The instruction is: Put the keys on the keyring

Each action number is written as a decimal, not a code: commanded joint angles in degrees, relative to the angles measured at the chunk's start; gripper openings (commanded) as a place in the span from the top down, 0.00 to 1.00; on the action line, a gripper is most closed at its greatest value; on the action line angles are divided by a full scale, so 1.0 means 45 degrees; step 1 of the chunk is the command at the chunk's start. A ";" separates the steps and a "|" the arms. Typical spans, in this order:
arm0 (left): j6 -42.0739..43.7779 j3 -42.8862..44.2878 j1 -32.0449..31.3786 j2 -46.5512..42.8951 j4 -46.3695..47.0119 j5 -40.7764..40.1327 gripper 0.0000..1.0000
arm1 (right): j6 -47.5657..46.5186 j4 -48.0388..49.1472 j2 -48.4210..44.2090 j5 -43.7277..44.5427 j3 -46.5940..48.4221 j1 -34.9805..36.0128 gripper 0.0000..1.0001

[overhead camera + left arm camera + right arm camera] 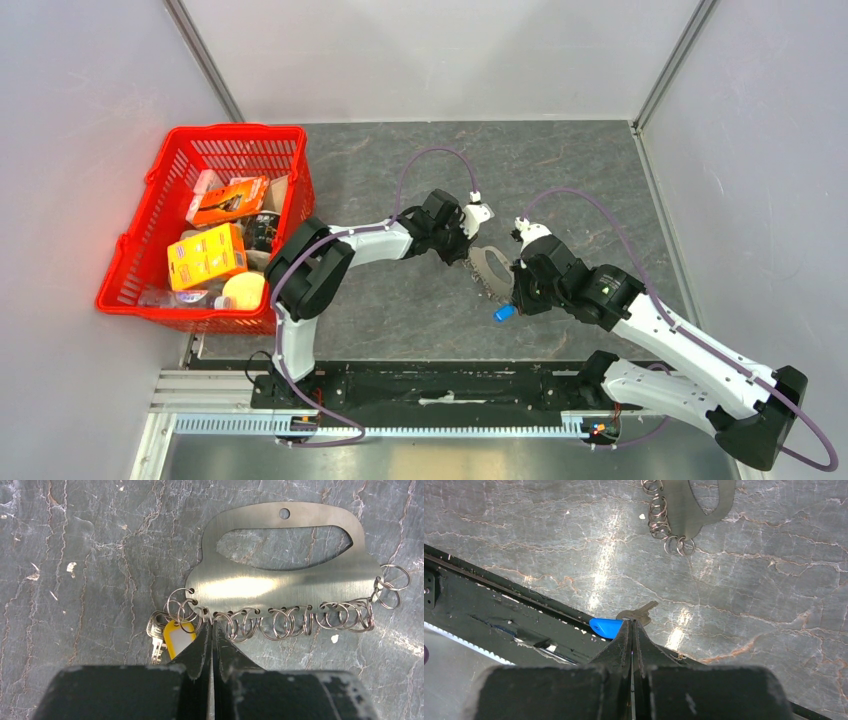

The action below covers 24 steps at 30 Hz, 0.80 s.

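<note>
Two grippers are clenched. The left gripper (212, 624) pinches the keyring (280, 582) by its ringed edge, mid-table (400, 310), beside the hanging yellow key (177, 639). The right gripper (631, 624) grasps the blue key (606, 627), just nearer the near edge. No writing is legible on the yellow key's white label.

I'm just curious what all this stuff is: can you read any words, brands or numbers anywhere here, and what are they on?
Nothing can be read.
Print on the orange boxes in the red basket: too small to read.
White insert of the yellow key tag: looks blank.
No markings show on the keyring plate or the blue-tagged key.
</note>
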 commanded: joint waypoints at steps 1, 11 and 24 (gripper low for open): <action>0.0684 0.0202 -0.0140 -0.0582 -0.0246 0.0309 0.98 | -0.0146 0.0296 -0.0192 -0.0087 0.0157 0.0082 1.00; 0.1540 -0.0325 -0.0285 -0.2965 -0.1088 0.2619 0.98 | -0.0399 -0.0177 -0.0183 -0.0014 0.1135 0.0082 1.00; 0.3719 -0.0132 -0.1146 -0.5850 -0.4016 0.5191 0.98 | -0.1366 -0.1224 -0.0272 -0.0071 0.2736 0.0087 1.00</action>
